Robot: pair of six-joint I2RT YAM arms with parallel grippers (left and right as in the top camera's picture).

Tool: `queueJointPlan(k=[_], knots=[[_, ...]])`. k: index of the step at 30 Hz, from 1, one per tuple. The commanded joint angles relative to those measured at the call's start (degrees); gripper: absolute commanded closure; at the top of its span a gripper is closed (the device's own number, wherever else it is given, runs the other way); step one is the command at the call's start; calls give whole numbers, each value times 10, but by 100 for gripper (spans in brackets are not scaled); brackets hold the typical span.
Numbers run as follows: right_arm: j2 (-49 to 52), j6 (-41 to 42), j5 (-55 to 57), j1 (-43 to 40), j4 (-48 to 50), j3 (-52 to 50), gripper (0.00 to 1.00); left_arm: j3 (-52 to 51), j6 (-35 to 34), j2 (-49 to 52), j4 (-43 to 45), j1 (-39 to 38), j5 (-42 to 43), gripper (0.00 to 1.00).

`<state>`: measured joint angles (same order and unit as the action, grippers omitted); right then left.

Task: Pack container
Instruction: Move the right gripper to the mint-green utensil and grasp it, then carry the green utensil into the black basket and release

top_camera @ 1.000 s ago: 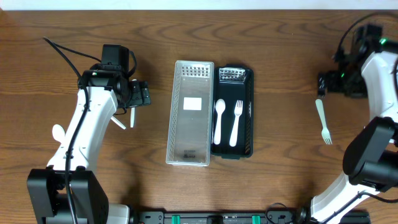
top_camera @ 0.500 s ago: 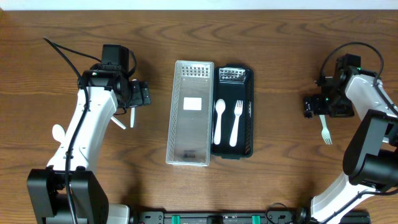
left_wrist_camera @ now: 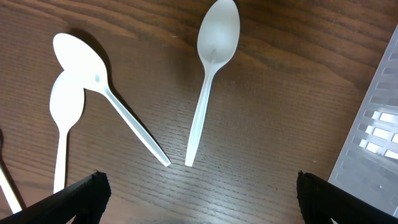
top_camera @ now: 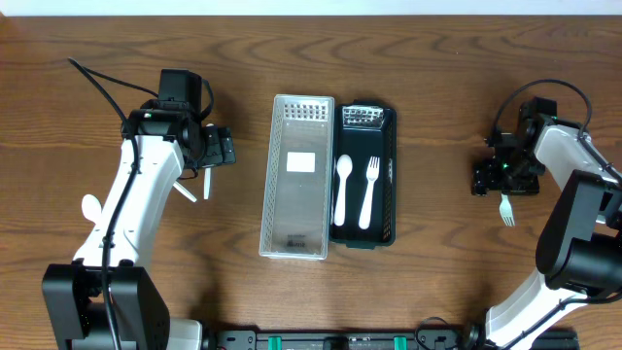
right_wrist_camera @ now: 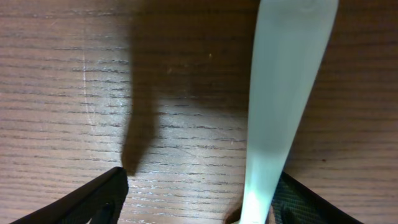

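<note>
The black container [top_camera: 391, 194] sits mid-table and holds a white spoon [top_camera: 342, 188] and a white fork [top_camera: 369, 190]. A grey basket [top_camera: 296, 177] lies against its left side. My right gripper [top_camera: 505, 175] is open and low over another white fork [top_camera: 505, 207], whose tines stick out below it. In the right wrist view the fork's handle [right_wrist_camera: 280, 106] lies between the jaws [right_wrist_camera: 202, 199], close to the right finger. My left gripper [top_camera: 216, 148] is open and empty [left_wrist_camera: 199, 199] above three white spoons [left_wrist_camera: 211, 74], [left_wrist_camera: 106, 93], [left_wrist_camera: 62, 130].
The grey basket's edge shows at the right of the left wrist view [left_wrist_camera: 373, 124]. The spoons lie loose on the wood left of the basket; a spoon bowl [top_camera: 89, 206] pokes out from under my left arm.
My right gripper has moved from the back right toward the front and left, ending over the fork's handle. The left arm has not moved.
</note>
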<state>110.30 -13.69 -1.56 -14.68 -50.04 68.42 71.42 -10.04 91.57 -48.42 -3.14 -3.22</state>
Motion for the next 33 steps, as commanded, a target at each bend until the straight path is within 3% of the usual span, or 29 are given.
queueJointPlan(k=[1, 5, 11, 17, 21, 27, 30, 33], knots=[[5, 23, 6, -4, 0, -9, 27, 11, 5, 2, -2, 2, -5, 2], [5, 36, 19, -4, 0, -9, 36, 11, 5, 2, -2, 2, -5, 2], [5, 53, 22, -4, 2, -9, 57, 11, 5, 2, -2, 2, -5, 2], [5, 66, 22, -4, 6, -9, 66, 11, 5, 2, -2, 2, -5, 2], [5, 66, 22, -3, 8, -9, 82, 11, 5, 2, -2, 2, -5, 2], [5, 81, 22, -3, 16, -9, 86, 11, 5, 2, -2, 2, -5, 2], [4, 82, 22, -3, 19, -8, 99, 11, 5, 2, -2, 2, -5, 2], [3, 116, 20, -2, 11, 3, 99, 11, 5, 2, -2, 2, -5, 2]])
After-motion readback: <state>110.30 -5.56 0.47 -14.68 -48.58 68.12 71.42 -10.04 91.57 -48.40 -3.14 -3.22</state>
